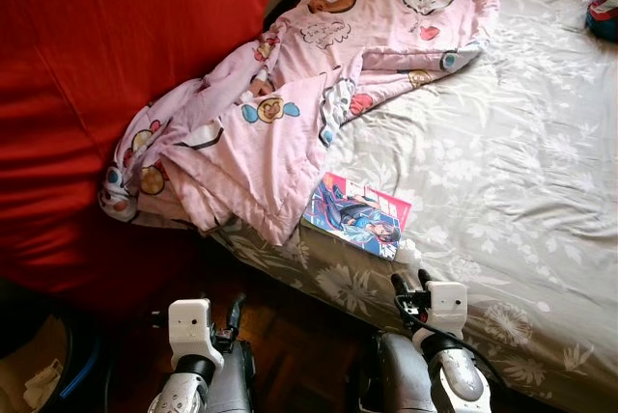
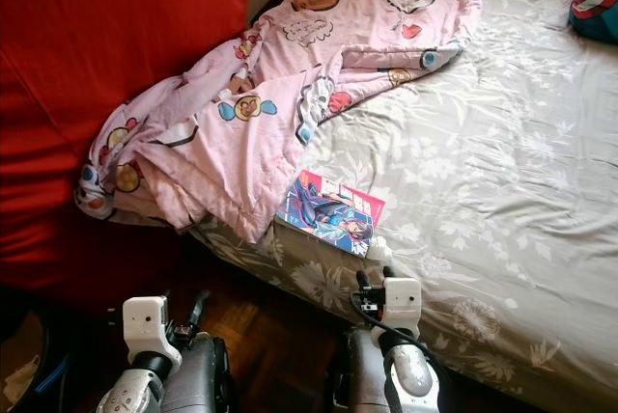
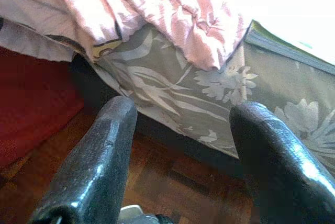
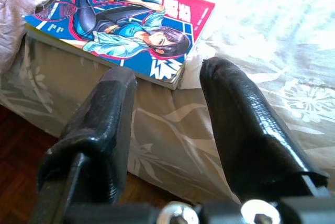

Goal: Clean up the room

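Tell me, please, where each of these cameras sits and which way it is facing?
Left eye view: on the head, looking forward and down at the bed; both silver arms show, left gripper and right gripper.
Right eye view: the head's other eye, same scene.
Left wrist view: along the left gripper's open fingers toward the bed's side and the pink blanket.
Right wrist view: along the right gripper's open fingers at the comic book.
Shared: book, blanket and bed appear in eye and wrist views.

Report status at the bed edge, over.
Right pincer open, just short of comic book on bed edge. Left pincer open, low, idle. Pink blanket overlaps book's far corner.
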